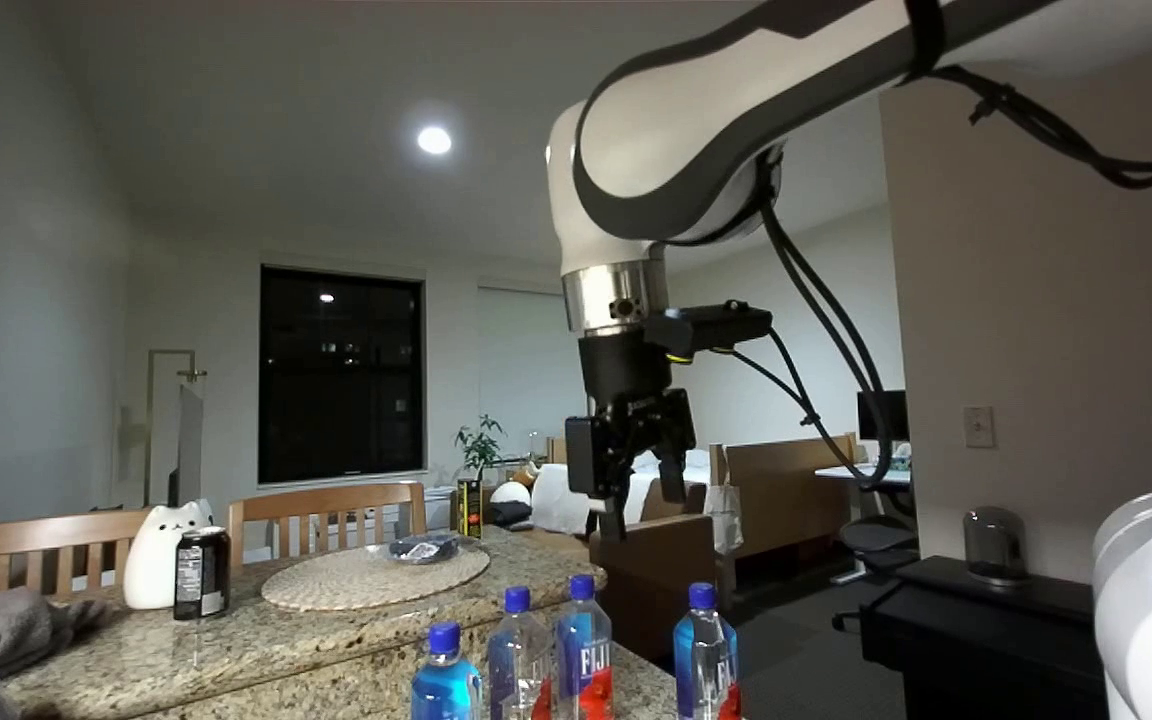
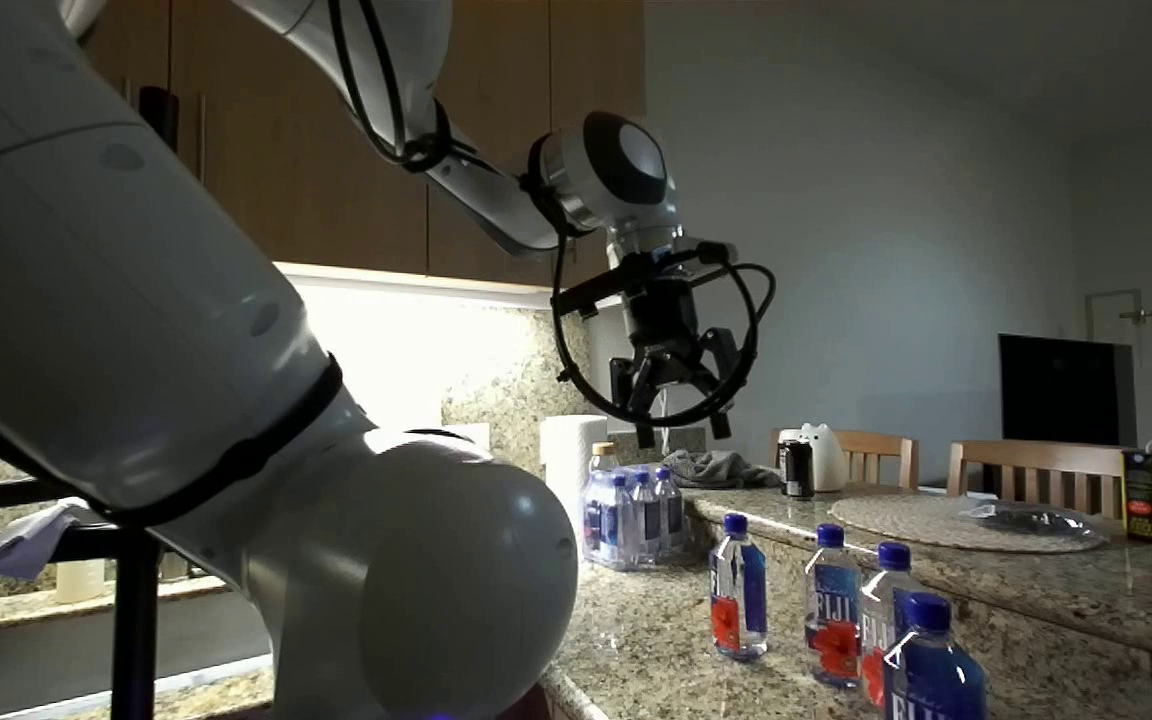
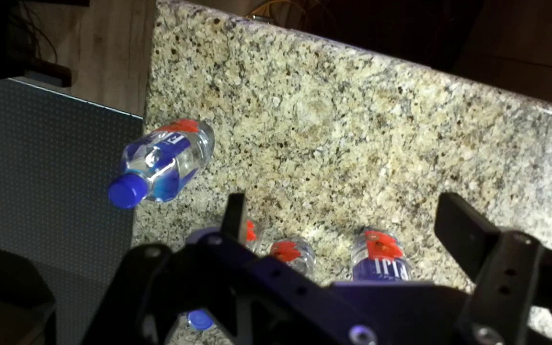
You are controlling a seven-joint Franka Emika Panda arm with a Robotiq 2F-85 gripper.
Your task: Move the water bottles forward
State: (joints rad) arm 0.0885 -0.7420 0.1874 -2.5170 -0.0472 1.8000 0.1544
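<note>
Claw [image 3: 341,199]: I had it wide.
Loose bottles [image 2: 833,615]: four stood upright, caps [image 2: 831,536] skyward, long axes vertical.
Surface [image 3: 304,139]: was speckled stone.
Window [image 1: 341,375]: looked black.

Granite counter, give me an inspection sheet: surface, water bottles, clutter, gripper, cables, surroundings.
Surface: granite counter with a raised ledge.
Job's things: four loose water bottles, upright on the lower counter.
Clutter: gray cloth, black can and woven placemat on the ledge; bottle pack near a paper towel roll.
Gripper: open above the counter, holding nothing.
Cables: black, looping alongside the robot arm.
Surroundings: wooden chairs beyond the ledge; dark window.
</note>
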